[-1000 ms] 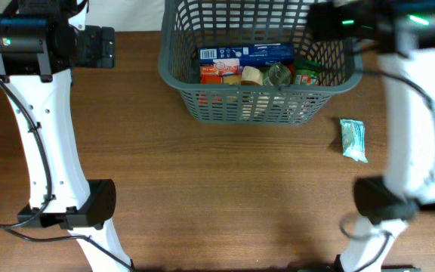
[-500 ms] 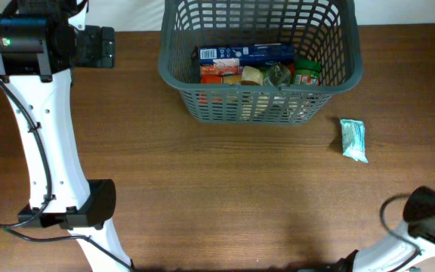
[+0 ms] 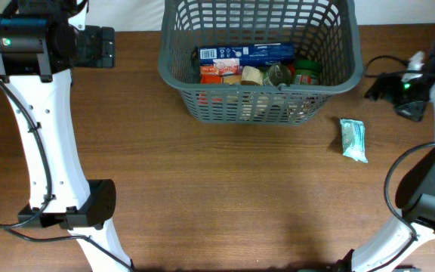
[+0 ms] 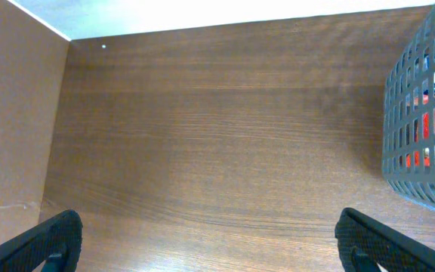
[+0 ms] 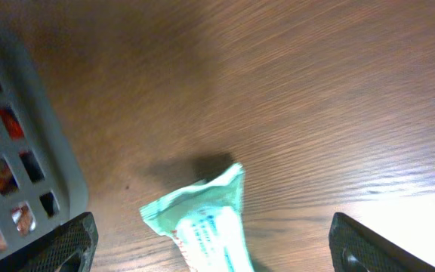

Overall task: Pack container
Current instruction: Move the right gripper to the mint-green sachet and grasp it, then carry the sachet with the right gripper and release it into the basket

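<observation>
Overhead, the dark grey basket [image 3: 255, 106] sits at top centre of the wooden table [image 3: 225, 189], holding a blue box [image 3: 244, 52] among other groceries. A mint-green packet [image 3: 353, 140] lies near its lower-right corner, not touching. The left gripper [image 4: 210, 242] and the right gripper [image 5: 217, 242] are both spread wide, gripping nothing, the right one above that packet.

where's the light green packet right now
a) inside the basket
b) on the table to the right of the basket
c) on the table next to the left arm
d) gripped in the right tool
B: the packet lies flat on the table, outside the basket on its right side, and the right tool is open, not gripping it.
</observation>
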`<action>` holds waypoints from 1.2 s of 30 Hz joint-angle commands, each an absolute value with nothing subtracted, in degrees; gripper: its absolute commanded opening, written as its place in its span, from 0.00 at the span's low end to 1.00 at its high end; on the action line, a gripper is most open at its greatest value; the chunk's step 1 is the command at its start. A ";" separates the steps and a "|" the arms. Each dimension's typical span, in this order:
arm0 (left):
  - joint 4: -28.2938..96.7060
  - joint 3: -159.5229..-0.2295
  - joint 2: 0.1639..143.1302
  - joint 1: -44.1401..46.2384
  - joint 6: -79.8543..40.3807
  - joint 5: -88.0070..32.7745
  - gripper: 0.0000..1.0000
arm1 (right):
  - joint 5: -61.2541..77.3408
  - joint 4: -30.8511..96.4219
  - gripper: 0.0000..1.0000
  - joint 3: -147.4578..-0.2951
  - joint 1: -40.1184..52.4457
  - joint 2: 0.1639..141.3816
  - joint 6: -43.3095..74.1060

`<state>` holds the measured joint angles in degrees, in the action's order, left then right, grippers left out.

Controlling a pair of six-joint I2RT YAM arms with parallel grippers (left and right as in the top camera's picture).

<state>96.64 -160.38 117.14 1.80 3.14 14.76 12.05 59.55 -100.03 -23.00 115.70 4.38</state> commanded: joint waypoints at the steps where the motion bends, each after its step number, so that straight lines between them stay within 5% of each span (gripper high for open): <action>1: 96.66 -160.40 116.99 1.69 2.15 14.33 0.99 | 12.91 57.84 0.91 -95.96 -21.71 115.90 1.65; 14: 96.66 -160.40 116.99 1.69 2.15 14.33 0.99 | 16.73 48.75 0.90 -79.53 -21.61 115.90 -1.30; 19: 96.66 -160.40 116.99 1.69 2.15 14.33 0.99 | 16.73 46.52 0.67 -77.25 -21.61 115.90 -1.26; 24: 96.66 -160.40 116.99 1.69 2.15 14.33 0.99 | 16.71 44.73 0.62 -75.83 -21.61 115.90 -1.06; 29: 96.66 -160.38 117.01 1.69 2.15 14.31 0.99 | 16.69 43.83 0.20 -75.50 -21.69 115.92 0.56; 32: 96.66 -160.40 116.99 1.69 2.15 14.33 0.99 | 16.73 43.70 0.04 -75.88 -22.55 115.87 4.01; 36: 96.66 -160.38 116.99 1.69 2.15 14.33 0.99 | 19.77 46.17 0.04 -80.07 -24.86 114.85 8.29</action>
<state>96.64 -160.38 117.14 1.80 3.14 14.79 17.82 44.91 -76.86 -22.70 115.68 4.10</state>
